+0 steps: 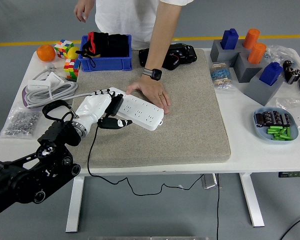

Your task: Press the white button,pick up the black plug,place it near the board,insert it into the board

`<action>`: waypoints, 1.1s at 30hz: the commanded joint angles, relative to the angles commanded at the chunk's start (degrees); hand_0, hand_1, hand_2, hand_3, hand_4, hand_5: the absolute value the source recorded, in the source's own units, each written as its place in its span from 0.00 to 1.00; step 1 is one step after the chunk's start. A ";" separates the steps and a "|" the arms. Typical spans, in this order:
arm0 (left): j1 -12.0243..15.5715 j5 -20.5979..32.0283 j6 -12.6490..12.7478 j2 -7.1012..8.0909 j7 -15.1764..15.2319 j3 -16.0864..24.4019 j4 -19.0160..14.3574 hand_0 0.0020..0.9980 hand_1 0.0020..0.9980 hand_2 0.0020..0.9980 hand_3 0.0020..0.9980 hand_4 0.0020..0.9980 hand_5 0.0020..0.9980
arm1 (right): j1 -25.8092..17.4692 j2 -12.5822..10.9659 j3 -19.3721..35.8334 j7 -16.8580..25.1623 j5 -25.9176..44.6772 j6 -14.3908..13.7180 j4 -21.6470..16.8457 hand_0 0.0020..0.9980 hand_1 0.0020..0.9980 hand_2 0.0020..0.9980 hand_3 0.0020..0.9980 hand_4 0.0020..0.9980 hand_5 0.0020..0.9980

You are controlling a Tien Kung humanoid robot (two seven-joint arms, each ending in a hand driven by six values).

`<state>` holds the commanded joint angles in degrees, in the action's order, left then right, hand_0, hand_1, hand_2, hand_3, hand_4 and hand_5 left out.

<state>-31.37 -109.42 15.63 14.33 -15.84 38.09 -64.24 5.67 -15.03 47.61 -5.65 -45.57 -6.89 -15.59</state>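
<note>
Grey flooring with a yellow line surrounds a white worktop that carries a beige felt mat. On the mat's left side, the left robot hand, white with black fingertips on a black arm, is curled around the black plug, holding it just at the near-left end of the white power strip; the plug's black cable trails off the near edge of the worktop. A person's hand, a black smartwatch on its wrist, lies flat on the strip's far side. Beyond this, a blue bin holds black and red items, with Rubik's cubes and an orange to its left and a coiled grey cable nearer. At right stand grey blocks with blue and orange pegs and a blue dish of batteries and green parts. No writing is legible anywhere.
</note>
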 joint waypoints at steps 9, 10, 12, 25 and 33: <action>-0.68 0.64 -0.19 -0.54 0.34 -0.58 2.69 0.95 0.94 0.81 0.79 0.86 0.48 | -0.16 -0.04 -0.46 -0.02 0.22 -0.02 0.12 0.82 0.65 0.65 0.63 0.76 0.49; -0.90 0.74 -0.17 -0.79 0.43 -0.63 3.14 0.95 0.94 0.81 0.79 0.86 0.48 | -0.14 -0.04 -0.57 -0.02 0.24 -0.03 0.12 0.82 0.65 0.65 0.63 0.76 0.49; -1.32 1.09 -0.10 -1.23 0.69 -0.77 3.93 0.95 0.94 0.81 0.79 0.86 0.48 | -0.06 -0.05 -0.65 0.01 0.28 -0.03 0.03 0.82 0.65 0.65 0.63 0.76 0.49; -2.20 1.66 0.57 -2.16 1.76 -0.59 4.05 0.92 0.92 0.80 0.78 0.85 0.46 | -0.26 0.01 -0.18 0.00 0.25 -0.05 0.11 0.82 0.65 0.65 0.63 0.76 0.49; -0.10 0.45 4.35 -1.56 4.80 6.81 -1.22 0.92 0.92 0.83 0.81 0.84 0.45 | -0.36 0.10 0.11 0.02 0.04 -0.03 -0.02 0.82 0.65 0.66 0.63 0.76 0.49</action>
<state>-31.46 -108.98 19.97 12.77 -11.04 44.90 -65.46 5.30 -14.93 47.72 -5.64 -45.52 -6.92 -15.62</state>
